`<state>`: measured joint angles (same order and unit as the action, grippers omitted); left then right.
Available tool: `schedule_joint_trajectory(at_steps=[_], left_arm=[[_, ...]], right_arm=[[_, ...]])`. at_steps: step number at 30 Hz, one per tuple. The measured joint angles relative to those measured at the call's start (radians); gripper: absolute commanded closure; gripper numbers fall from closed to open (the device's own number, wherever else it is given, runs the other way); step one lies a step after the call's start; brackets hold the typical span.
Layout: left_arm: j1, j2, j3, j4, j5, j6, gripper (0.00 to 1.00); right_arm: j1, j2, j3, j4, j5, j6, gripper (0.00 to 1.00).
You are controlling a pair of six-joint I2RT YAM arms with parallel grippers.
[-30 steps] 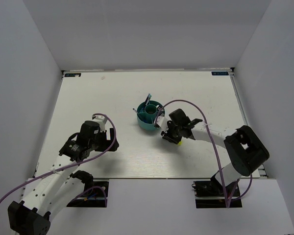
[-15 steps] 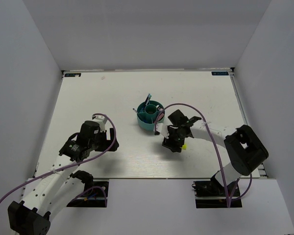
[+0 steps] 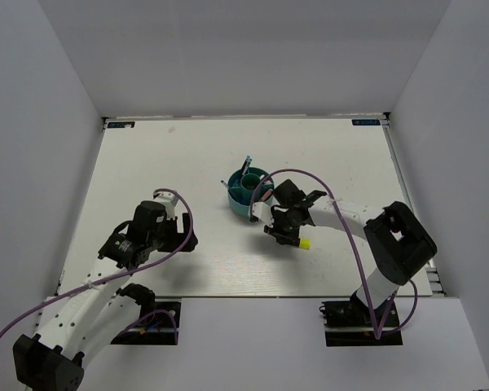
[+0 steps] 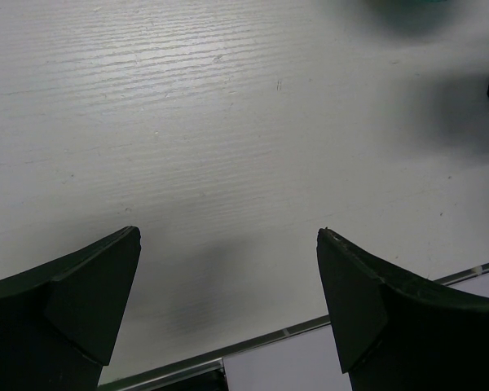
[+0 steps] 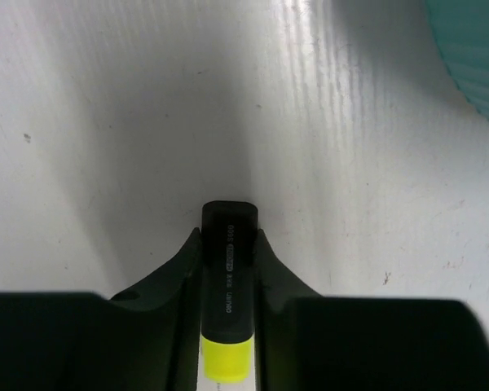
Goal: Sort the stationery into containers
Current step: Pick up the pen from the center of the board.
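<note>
1. Right gripper [image 5: 228, 241] pinches the marker [image 5: 228, 285], just near-right of the organizer [image 3: 242, 209]; left gripper [image 4: 228, 244] gapes wide, empty.
2. Lift clear, tip it upright, then lower it gently into a ring compartment.

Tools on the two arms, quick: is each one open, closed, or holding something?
Left tool: open, holding nothing.
Right tool: closed on the black marker with yellow cap.

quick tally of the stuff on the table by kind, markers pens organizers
marker, black with a yellow cap: 1
teal organizer: 1
blue pen sticking out of the organizer: 1 seen; others may be hidden inside
total seen: 3
</note>
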<state>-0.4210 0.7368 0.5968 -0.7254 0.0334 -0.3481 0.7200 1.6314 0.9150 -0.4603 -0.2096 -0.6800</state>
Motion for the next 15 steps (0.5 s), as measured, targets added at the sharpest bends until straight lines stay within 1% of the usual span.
schedule_joint_trajectory(at_steps=[1, 4, 10, 15], left_arm=[[0.0, 0.0, 0.0, 0.0, 0.0, 0.0, 0.0], [0.0, 0.0, 0.0, 0.0, 0.0, 0.0, 0.0], [0.0, -0.01, 0.0, 0.0, 0.0, 0.0, 0.0], [0.0, -0.011, 0.0, 0.0, 0.0, 0.001, 0.0]], right_arm=[[0.0, -0.006, -0.005, 0.007, 0.003, 0.001, 0.9], [0.002, -0.031, -0.03, 0.023, 0.006, 0.003, 0.99], [0.014, -0.1, -0.046, -0.016, 0.011, 0.048, 1.0], [0.031, -0.168, 0.024, -0.038, -0.018, 0.118, 1.0]])
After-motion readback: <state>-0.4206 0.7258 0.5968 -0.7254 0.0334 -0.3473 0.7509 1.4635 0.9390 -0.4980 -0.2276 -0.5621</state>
